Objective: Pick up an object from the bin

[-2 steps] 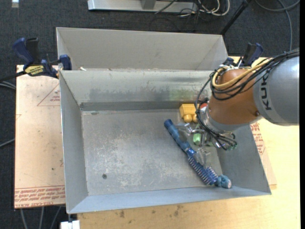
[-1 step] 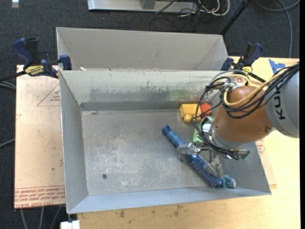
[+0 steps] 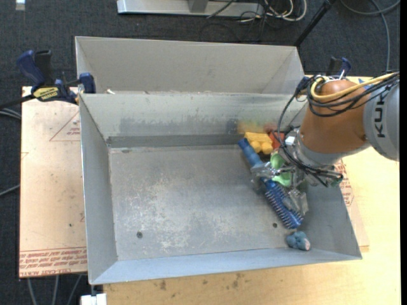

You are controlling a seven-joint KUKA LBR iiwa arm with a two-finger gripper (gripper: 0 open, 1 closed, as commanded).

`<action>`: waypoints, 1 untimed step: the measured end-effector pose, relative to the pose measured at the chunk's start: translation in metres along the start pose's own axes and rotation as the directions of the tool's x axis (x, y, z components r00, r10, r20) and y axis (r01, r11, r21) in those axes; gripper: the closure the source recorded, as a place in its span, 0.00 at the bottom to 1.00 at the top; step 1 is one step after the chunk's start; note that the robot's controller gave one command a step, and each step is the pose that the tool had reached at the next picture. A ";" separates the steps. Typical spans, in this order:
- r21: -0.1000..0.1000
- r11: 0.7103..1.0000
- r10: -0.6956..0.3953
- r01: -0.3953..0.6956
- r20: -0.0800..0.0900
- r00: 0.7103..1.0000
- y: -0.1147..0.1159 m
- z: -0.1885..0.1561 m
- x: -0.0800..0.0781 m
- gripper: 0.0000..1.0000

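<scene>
My gripper point(image 3: 293, 192) is low in the right part of the bin, under the arm's orange cover. It sits right over a blue brush point(image 3: 283, 210) with a long blue handle that lies slanted from the back wall toward the front right. A small green piece point(image 3: 279, 172) shows beside the gripper, against the brush handle. A yellow toy point(image 3: 257, 141) lies just behind, at the back wall. A small blue-grey lump point(image 3: 297, 240) rests near the front right corner, apart from the gripper.
The arm and its cables cover the bin's right wall. A small red piece point(image 3: 273, 135) peeks out beside the yellow toy. The bin's floor stretches bare to the left and front of the brush.
</scene>
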State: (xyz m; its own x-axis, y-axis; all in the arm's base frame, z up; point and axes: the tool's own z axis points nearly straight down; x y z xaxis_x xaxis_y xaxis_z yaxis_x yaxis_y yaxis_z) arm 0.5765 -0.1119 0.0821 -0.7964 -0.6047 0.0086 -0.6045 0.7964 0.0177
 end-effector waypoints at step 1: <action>-0.009 0.999 -0.048 0.048 0.007 0.999 -0.025 0.001 -0.021 0.00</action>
State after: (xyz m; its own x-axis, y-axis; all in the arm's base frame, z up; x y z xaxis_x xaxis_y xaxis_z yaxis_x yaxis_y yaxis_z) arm 0.6081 -0.1196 0.0805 -0.7665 -0.6423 0.0007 -0.6420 0.7662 0.0268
